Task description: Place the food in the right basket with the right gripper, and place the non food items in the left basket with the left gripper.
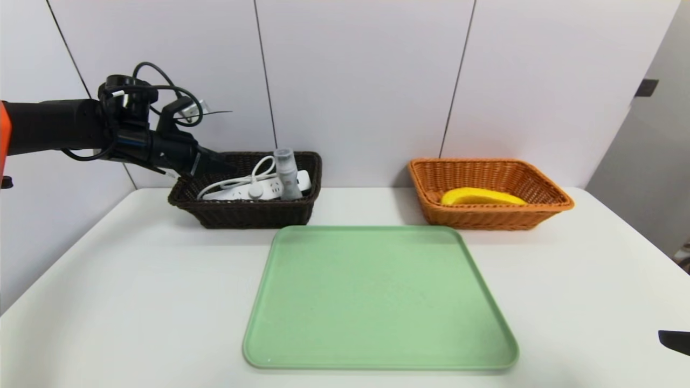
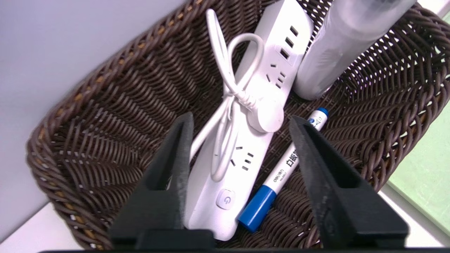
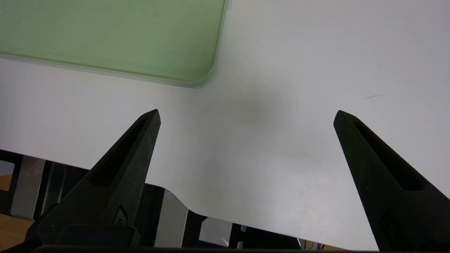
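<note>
Dark left basket [image 2: 105,116] holds strip [image 2: 246,140], bottle [image 2: 337,45], pen [image 2: 281,175] under parted, empty left pincer [image 2: 240,121]; orange basket [image 1: 539,186] holds banana [image 1: 481,196].

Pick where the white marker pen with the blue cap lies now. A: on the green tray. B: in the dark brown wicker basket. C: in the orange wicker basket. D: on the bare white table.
B: the white marker pen with the blue cap lies in the dark brown wicker basket beside the white power strip.

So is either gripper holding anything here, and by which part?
Nothing is held. The left gripper hangs open over the left basket; the right gripper is open above the table.
</note>
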